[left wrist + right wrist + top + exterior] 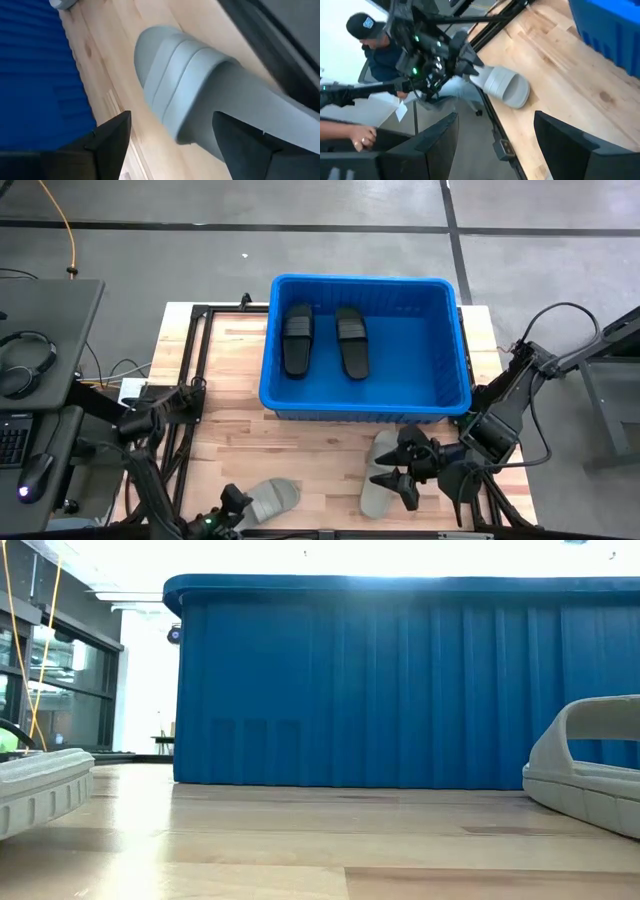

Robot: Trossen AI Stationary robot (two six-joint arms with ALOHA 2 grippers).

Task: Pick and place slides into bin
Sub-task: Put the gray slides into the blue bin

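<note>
Two black slides (325, 340) lie flat, side by side, in the left half of the blue bin (450, 395). One light grey slide (275, 498) lies on the table near its front edge. My left gripper (236, 502) is open at that slide's near end, one finger over the slide and the other over bare table beside it. A second grey slide (380, 475) lies just in front of the bin. My right gripper (398, 470) hangs open above it and holds nothing. The low view shows both grey slides, one (40, 795) at the left and one (590, 780) at the right. My left gripper comes slanting down at the grey slide from the table's near left. Its open fingers (240, 145) are over and off to one side of the sole behind the ribbed strap (190, 75). I cannot tell whether a finger touches it. The slide lies flat on the table.
A black metal frame (190, 380) runs along the table's left side. A person in a dark cap (367, 30) sits just beyond the table's near edge, a hand (360, 135) close by. A desk with headphones (25, 360) stands to the left. Bare wood lies between the two grey slides.
</note>
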